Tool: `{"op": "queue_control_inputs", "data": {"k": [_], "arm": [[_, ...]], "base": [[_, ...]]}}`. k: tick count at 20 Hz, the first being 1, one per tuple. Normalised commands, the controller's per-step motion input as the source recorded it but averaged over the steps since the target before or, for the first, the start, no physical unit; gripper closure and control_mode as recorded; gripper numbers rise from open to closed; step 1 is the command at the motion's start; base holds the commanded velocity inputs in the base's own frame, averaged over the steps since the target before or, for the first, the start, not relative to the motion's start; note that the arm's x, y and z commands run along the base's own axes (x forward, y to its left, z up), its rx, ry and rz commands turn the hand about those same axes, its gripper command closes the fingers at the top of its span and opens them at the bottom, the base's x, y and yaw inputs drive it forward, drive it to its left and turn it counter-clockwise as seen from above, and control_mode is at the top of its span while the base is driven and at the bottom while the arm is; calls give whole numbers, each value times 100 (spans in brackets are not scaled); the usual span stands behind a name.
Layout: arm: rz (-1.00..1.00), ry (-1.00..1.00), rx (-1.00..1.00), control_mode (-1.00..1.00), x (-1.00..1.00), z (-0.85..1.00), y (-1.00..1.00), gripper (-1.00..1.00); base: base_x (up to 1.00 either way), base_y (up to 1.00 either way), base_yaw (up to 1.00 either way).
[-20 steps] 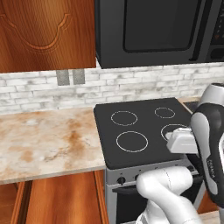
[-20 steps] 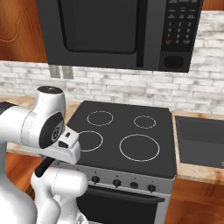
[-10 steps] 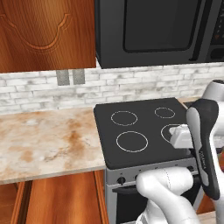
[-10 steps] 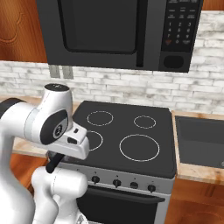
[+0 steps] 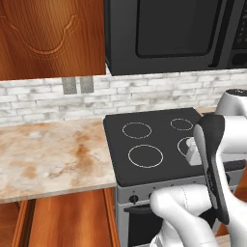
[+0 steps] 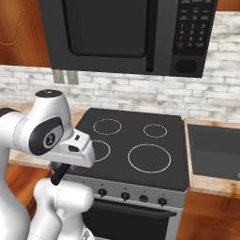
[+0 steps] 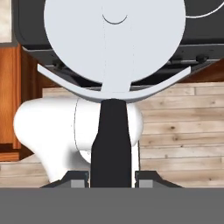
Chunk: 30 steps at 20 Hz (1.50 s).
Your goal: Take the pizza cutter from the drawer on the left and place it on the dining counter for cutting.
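- Pizza cutter [image 7: 113, 65] sits clamped in my gripper [image 7: 111, 178], fingers [image 7: 77, 179] closed on its black handle, wheel blade pointing away from the hand.
- I see it above the wood floor [image 7: 183, 131], before the stove [image 6: 136, 154].

- Pizza cutter [image 7: 111, 65]: smooth pale metal wheel; matt black handle.
- Cooktop [image 5: 159, 144]: smooth matt black surface.
- Worktop [image 5: 48, 159]: polished beige marble, rusty blotches.
- Wall [image 5: 58, 103]: rough whitish brick.
- Cabinet [image 5: 50, 36]: glossy reddish wood.
- Floor [image 7: 183, 131]: pale wood planks.
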Motion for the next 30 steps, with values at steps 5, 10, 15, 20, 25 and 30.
{"op": "queue_control_inputs", "data": {"k": [5, 10, 15, 20, 25, 30], "arm": [[0, -1, 0, -100, 18, 0, -11, 100], [-3, -1, -4, -100, 3, 0, -7, 100], [-1, 0, -2, -100, 14, 0, -9, 100], [0, 0, 0, -100, 19, 0, -14, 100], [0, 0, 0, 100, 9, 0, 0, 100], [0, 0, 0, 100, 0, 0, 0, 100]], "base": [[0, 0, 0], [0, 0, 0], [0, 0, 0], [0, 0, 0], [1, -2, 0], [-18, -25, -38]]}}
